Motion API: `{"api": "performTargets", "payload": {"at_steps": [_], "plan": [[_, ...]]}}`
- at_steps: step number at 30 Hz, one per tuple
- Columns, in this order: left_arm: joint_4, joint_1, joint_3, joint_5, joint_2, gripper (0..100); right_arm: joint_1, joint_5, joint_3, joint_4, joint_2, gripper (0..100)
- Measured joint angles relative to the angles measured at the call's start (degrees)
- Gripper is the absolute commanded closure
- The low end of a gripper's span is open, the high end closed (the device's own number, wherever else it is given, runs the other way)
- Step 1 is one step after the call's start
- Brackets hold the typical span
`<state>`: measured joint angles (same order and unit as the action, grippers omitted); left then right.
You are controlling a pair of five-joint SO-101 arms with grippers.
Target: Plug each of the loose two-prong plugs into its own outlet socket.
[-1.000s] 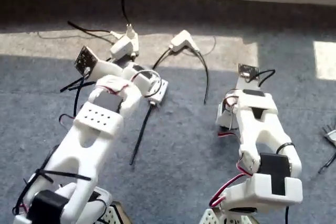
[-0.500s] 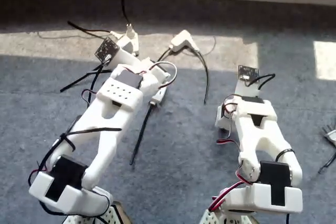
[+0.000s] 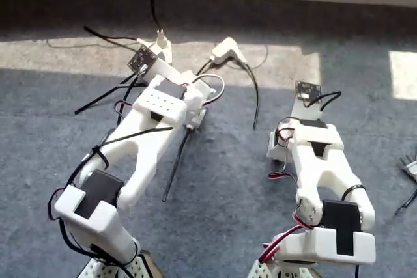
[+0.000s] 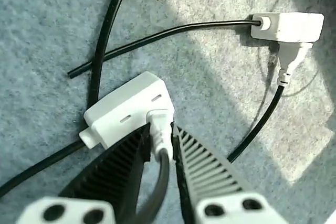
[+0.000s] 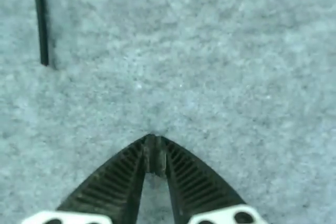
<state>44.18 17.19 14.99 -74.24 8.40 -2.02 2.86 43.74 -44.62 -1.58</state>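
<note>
My left gripper (image 4: 160, 132) is shut on a white two-prong plug (image 4: 159, 124) with a grey cord. The plug's front end sits against the face of a white outlet block (image 4: 123, 111) lying on the carpet. In the high view the left arm covers that block (image 3: 199, 116) almost entirely. A second white outlet block (image 4: 289, 25) lies farther off with a plug (image 4: 290, 59) in it. My right gripper (image 5: 154, 153) is shut on nothing, just above bare carpet. Another loose plug (image 3: 410, 165) lies at the right edge of the high view.
Black cables (image 4: 105, 40) cross the grey carpet around the near block. A third white block (image 3: 225, 49) lies in the sunlit strip by the far wall. One black cable end (image 5: 41, 19) lies ahead of the right gripper. The right arm (image 3: 319, 161) stands over open carpet.
The left arm has stretched forward and its wrist has turned to the right over the outlet block. The right arm shifted slightly, then stayed still.
</note>
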Motion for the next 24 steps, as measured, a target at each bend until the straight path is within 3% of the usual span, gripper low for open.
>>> {"api": "performTargets", "payload": {"at_steps": [10,19,24], "plan": [[0.0,-5.5,-0.1,0.0,0.0,99,0.0,0.0,0.0,0.0,-0.1,99.1],[1.5,-5.7,-0.7,0.0,0.0,99,0.0,0.0,0.0,0.0,-0.1,99.1],[1.9,-5.5,-2.2,-5.2,-1.8,99,0.0,0.0,0.1,0.5,-0.1,99.1]]}}
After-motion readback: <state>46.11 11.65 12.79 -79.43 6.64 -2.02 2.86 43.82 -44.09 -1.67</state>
